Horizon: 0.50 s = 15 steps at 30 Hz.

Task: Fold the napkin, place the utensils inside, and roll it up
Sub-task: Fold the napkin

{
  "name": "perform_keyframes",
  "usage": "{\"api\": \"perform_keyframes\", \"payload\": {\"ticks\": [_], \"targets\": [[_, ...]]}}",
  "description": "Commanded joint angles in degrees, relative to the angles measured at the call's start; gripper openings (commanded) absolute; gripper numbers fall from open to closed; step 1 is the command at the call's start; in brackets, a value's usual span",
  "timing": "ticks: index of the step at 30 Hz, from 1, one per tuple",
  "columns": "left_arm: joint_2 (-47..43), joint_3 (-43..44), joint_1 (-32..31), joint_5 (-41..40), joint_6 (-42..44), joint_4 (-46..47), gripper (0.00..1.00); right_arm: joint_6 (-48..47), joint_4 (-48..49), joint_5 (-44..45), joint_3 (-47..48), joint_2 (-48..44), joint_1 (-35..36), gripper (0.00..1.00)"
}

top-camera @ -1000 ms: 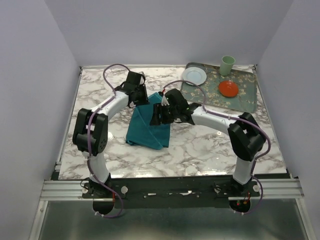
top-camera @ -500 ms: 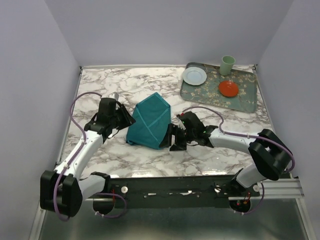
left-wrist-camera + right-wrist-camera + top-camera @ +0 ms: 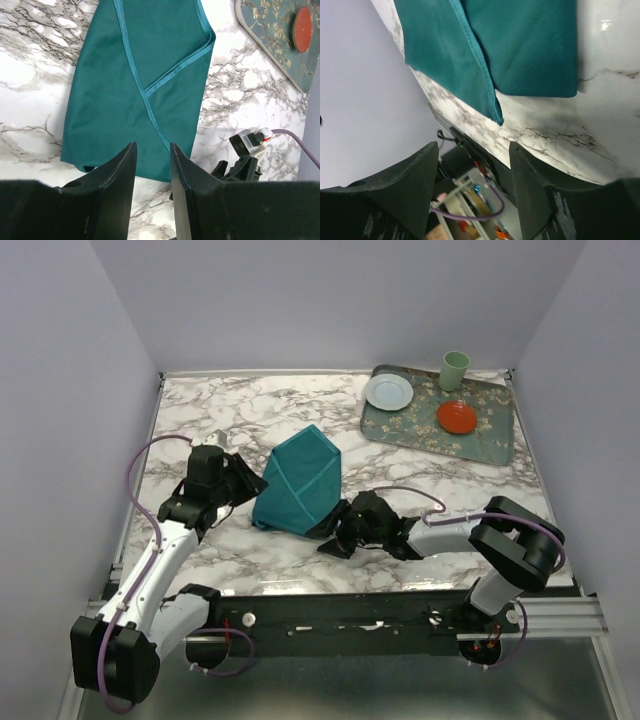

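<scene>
Lengthwise, the napkin (image 3: 298,482) points away, slightly rightward.

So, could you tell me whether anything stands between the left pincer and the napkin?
Nothing visible does. The left pincer sits right beside the napkin, open and holding nothing, with the right pincer at the cloth's near right corner and bare marble table along the rest of its near edge.

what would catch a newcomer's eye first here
The folded teal cloth napkin lies mid-table on the white marble tabletop, with the left gripper and right gripper open on either side. At the far right, a patterned grey-green tray holds a red bowl and a white plate.
</scene>
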Motion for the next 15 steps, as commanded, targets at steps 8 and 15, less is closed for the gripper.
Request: {"api": "perform_keyframes", "payload": {"ticks": [8, 15], "targets": [[-5.3, 2.73, 0.07, 0.79, 1.74, -2.79, 0.42, 12.36, 5.96, 9.7, -0.91, 5.95, 2.16, 0.6], [-5.13, 3.17, 0.07, 0.35, 2.88, -3.14, 0.42, 12.89, 3.59, 11.72, 0.58, 5.77, 2.51, 0.52]]}}
